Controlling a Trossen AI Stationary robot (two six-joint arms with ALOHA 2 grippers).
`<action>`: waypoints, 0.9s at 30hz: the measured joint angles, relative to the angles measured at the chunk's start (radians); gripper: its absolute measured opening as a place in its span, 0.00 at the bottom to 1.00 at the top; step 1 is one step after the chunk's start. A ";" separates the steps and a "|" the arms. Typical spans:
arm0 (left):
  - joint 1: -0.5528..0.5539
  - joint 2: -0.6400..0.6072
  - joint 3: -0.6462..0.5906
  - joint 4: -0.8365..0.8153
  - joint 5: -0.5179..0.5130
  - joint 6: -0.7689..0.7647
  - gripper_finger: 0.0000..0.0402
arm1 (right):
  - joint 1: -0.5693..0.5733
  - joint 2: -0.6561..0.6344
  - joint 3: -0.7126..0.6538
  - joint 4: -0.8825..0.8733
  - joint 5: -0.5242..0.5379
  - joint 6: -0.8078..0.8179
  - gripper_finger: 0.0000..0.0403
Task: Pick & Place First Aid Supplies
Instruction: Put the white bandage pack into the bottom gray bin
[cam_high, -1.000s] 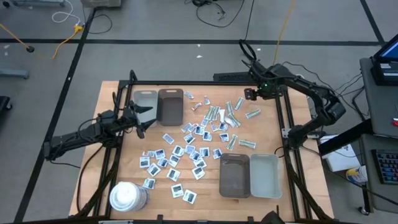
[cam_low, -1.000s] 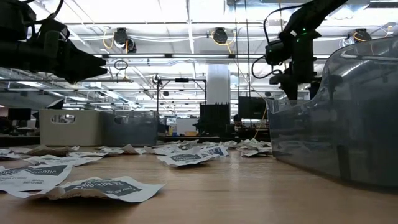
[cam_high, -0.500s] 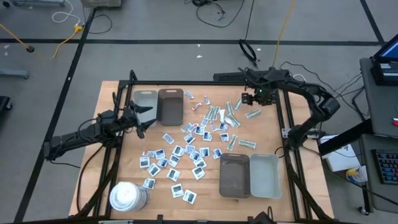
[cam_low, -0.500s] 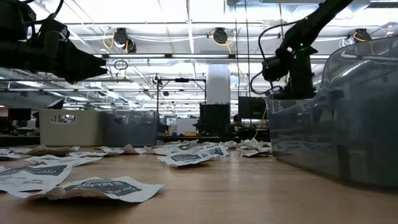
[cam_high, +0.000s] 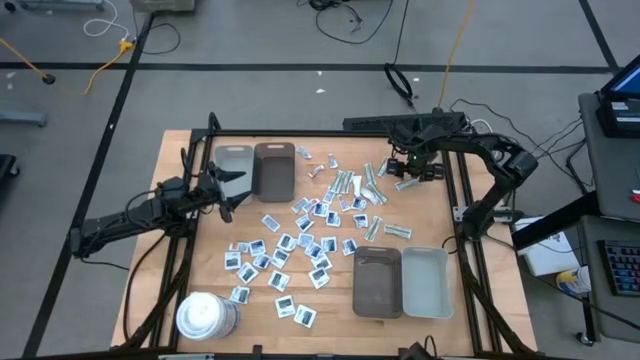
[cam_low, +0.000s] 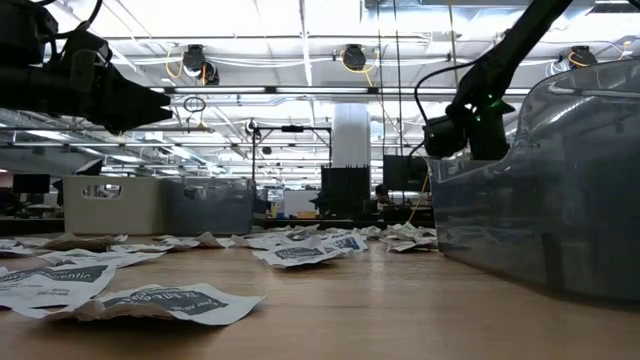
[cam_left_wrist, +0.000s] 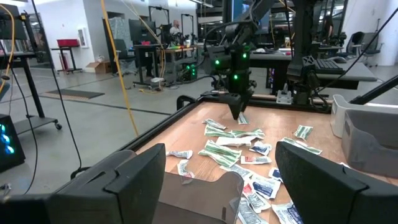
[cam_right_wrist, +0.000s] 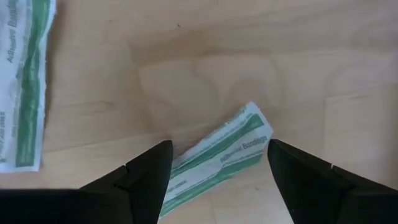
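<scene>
Open workshop hall, grey floor, bright ceiling light.

The grey floor is crossed by dark tape lines; a yellow cable trails at the high view's upper left. In the low view, a white pillar stands at centre under strip lights, with round ceiling fixtures and benches behind.

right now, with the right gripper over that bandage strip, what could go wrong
The right gripper is open over a green-printed strip that lies flat on the table and askew between its fingers, so closing may pinch only a corner or slide it away. In the high view, other strips lie close by, so it might nudge or grab a second one.
</scene>
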 joint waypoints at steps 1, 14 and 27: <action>0.000 0.000 0.000 0.000 0.000 0.000 0.76 | 0.000 -0.002 -0.010 0.007 0.000 0.012 0.65; 0.000 0.000 0.000 0.000 0.000 0.000 0.76 | 0.002 -0.001 -0.031 0.033 -0.005 0.012 0.26; 0.000 0.000 0.000 0.000 0.000 0.000 0.76 | 0.000 -0.081 -0.009 0.023 -0.024 -0.047 0.02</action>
